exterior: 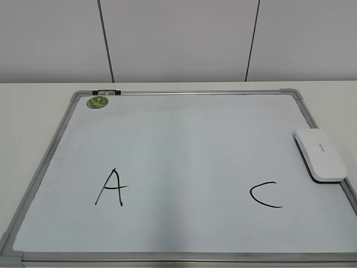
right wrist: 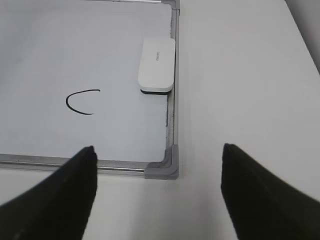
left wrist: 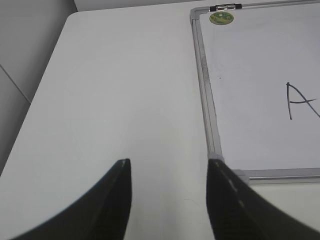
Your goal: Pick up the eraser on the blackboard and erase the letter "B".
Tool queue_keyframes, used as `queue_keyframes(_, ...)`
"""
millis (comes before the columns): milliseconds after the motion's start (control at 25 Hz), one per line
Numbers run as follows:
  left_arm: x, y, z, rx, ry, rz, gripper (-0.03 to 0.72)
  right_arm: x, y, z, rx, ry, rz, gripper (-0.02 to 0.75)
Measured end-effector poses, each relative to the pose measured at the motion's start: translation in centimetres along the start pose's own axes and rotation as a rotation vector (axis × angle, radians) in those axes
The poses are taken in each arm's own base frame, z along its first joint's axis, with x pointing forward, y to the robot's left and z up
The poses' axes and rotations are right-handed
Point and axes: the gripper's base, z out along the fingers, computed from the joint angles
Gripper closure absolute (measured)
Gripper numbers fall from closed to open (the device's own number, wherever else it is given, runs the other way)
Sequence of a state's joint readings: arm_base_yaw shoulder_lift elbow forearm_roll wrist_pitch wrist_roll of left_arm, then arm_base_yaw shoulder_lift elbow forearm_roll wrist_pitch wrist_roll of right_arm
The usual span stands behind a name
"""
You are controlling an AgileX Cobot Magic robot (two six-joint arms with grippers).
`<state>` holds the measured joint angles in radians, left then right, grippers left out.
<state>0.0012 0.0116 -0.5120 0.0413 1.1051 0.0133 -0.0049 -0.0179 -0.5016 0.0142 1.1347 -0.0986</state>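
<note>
The blackboard [exterior: 184, 139] is a white board in a silver frame, flat on the table. The white eraser [exterior: 321, 153] lies at the board's right edge, partly over the frame; it also shows in the right wrist view [right wrist: 157, 65]. A black "A" [exterior: 111, 187] is at the left and a black "C" [exterior: 266, 195] at the right. No letter "B" shows between them. My left gripper [left wrist: 169, 162] is open and empty over bare table left of the board's near left corner. My right gripper [right wrist: 159, 147] is open and empty near the board's near right corner [right wrist: 165, 167]. Neither gripper shows in the exterior view.
A round green sticker [exterior: 97, 102] and a small clip [exterior: 106, 91] sit at the board's far left corner. White table [left wrist: 110, 90] surrounds the board. The table's left edge [left wrist: 30, 100] shows in the left wrist view. A white panelled wall stands behind.
</note>
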Motion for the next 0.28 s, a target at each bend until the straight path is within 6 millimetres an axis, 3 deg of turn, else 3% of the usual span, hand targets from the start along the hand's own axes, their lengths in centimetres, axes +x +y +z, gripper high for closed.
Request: queue_keyframes(280, 0.00, 0.00, 0.00, 0.000, 0.000, 0.000, 0.344, 0.00, 0.00, 0.00, 0.000, 0.000, 0.000, 0.146)
